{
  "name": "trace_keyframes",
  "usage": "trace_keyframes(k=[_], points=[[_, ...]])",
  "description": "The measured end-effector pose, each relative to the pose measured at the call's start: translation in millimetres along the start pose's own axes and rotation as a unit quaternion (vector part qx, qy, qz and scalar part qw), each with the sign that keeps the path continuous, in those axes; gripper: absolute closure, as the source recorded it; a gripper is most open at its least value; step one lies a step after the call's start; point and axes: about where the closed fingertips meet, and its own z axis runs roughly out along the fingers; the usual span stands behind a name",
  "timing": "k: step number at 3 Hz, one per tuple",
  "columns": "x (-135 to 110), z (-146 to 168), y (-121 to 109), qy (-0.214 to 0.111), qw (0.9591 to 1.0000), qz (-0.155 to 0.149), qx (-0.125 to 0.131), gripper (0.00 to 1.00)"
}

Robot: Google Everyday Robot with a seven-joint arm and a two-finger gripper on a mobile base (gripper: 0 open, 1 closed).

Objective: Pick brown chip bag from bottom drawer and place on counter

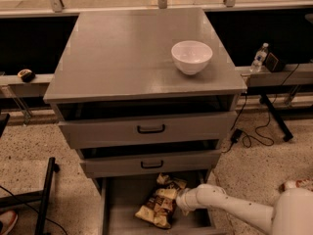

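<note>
My white gripper (182, 200) sits low in the frame, inside the open grey bottom drawer (122, 207), against the right edge of the crinkly dark-brown chip bag (157, 205) lying on its floor; whether it pinches, I cannot tell.

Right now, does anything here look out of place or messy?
Only the brown chip bag: it lies crumpled and askew on the floor of the open bottom drawer, with the robot's tool close beside it. The white bowl sits upright.
</note>
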Motion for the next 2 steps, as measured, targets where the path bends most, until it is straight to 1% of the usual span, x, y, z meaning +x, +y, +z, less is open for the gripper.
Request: trace_keyframes(k=[1, 2], points=[[7, 21, 8, 0.007, 1.0, 0.0, -0.004, 0.0], [7, 42, 13, -0.005, 0.9997, 0.0, -0.024, 0.19]])
